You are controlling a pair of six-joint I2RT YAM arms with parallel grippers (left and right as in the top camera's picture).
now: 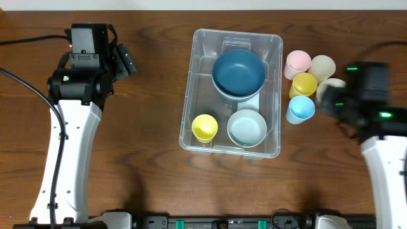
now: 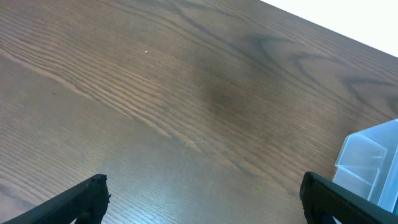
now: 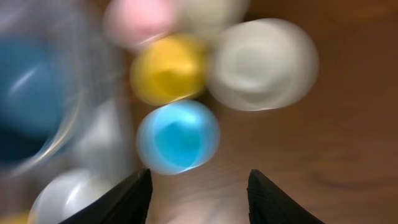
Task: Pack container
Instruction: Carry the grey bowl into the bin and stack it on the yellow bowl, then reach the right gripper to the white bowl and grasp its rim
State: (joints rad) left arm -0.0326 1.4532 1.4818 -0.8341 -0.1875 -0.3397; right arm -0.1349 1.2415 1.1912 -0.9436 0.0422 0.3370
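From above, saw the container (image 1: 198, 89) on the counter (image 1: 152, 191) between the left end effector (image 1: 127, 62) and the right end effector (image 1: 325, 105), bowls (image 1: 238, 73) inside. At the left wrist, saw the left end effector (image 2: 211, 208) spread apart, holding nothing, container (image 2: 373, 168) corner off to its right. At the right wrist, blurry, saw the right end effector (image 3: 199, 196) apart too, blue cup (image 3: 178, 137) just ahead, container (image 3: 99, 140) to its left.
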